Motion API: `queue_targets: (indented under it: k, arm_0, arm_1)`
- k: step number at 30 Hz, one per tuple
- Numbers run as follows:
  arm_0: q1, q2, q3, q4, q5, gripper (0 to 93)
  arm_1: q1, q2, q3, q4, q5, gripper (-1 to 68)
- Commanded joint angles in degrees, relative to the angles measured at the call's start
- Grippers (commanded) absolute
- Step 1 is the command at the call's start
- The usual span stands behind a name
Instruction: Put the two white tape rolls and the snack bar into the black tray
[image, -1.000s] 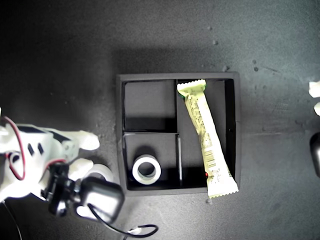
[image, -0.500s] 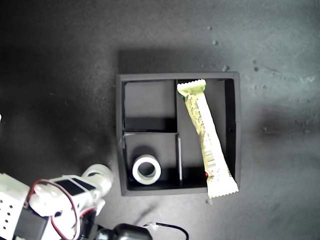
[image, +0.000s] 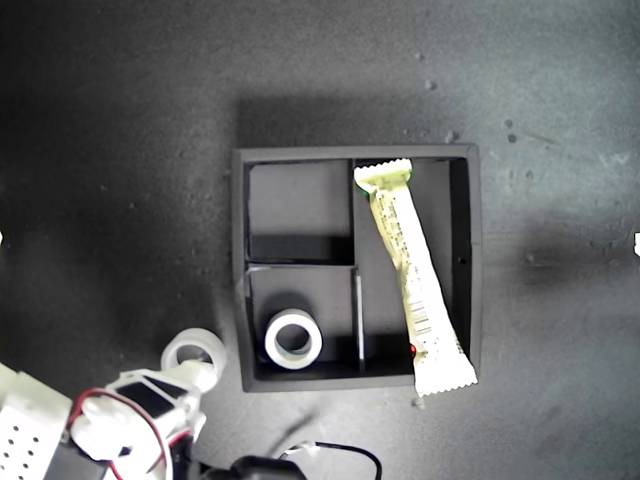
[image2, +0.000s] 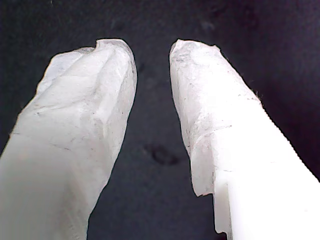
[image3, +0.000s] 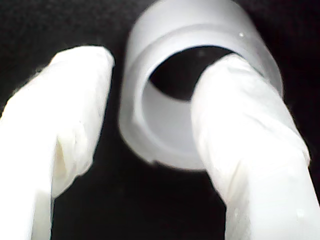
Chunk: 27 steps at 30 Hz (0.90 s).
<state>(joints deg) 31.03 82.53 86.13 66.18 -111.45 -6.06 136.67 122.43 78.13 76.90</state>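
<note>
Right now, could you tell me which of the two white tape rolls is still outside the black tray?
The white tape roll on the dark surface, left of the black tray in the exterior view, at my second pincer. The other roll sits in a small compartment.

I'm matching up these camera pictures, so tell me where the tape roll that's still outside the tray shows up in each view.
Exterior view: the loose tape roll lies on the dark tabletop, just off the black tray, toward that view's lower left.
First wrist view: not in it; only my first pincer, open.
Second wrist view: the roll fills the centre, one finger of my second pincer across its hole.
Shared landmark: the dark tabletop.
</note>
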Motion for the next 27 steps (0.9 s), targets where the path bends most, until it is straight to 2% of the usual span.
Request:
queue_targets:
  k: [1,9,18,23,27]
  arm_0:
    - [-0.4,-0.2,0.3,-1.7,-1.1,13.2]
    - [0.2,0.7,4.3,-4.0,-3.2,14.4]
    - [0.4,1.4,12.5,-12.0,-4.7,14.1]
    - [-0.3,2.8,22.2,-22.5,-5.1,10.5]
    - [-0.8,4.3,27.0,-26.8,-6.4,0.1]
  arm_1:
    - [-0.7,1.3,-0.9,-0.9,-0.5,4.2]
    - [-0.9,1.3,-1.1,-1.1,-1.3,4.4]
    - [-1.1,1.3,-0.3,-1.2,-1.4,4.4]
    - [-1.6,3.1,2.0,-1.3,-0.4,4.1]
    - [-2.6,9.8,5.7,-1.6,1.1,2.6]
